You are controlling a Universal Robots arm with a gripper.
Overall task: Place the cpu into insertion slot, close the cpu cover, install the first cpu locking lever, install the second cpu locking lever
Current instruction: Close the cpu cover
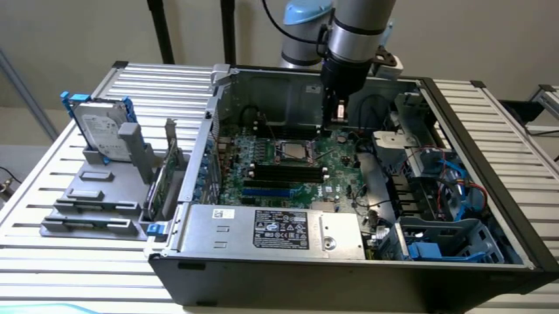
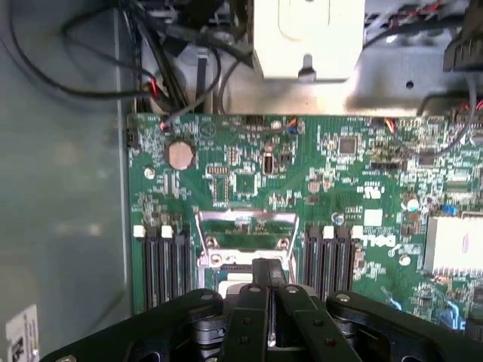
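Note:
My gripper [image 1: 336, 123] hangs inside the open computer case, above the motherboard and a little toward the exterior view's right of the insertion slot [image 1: 295, 152]. In the wrist view its black fingers [image 2: 256, 290] meet tip to tip, shut, with nothing seen between them, right over the slot [image 2: 220, 265]. The cpu cover [image 2: 245, 224] stands raised, and green board shows through its window. A pale patch that looks like the cpu [image 2: 235, 282] lies in the slot, mostly hidden by the fingers. A thin lever [image 1: 328, 154] sticks up beside the slot.
Black memory slots [image 2: 170, 260] flank the socket on both sides. A grey labelled power-supply box [image 1: 275, 229] fills the case front. Cables and a blue drive cage [image 1: 446, 242] crowd the exterior view's right. A hard drive [image 1: 98, 129] stands outside on the slatted table [image 1: 52, 196].

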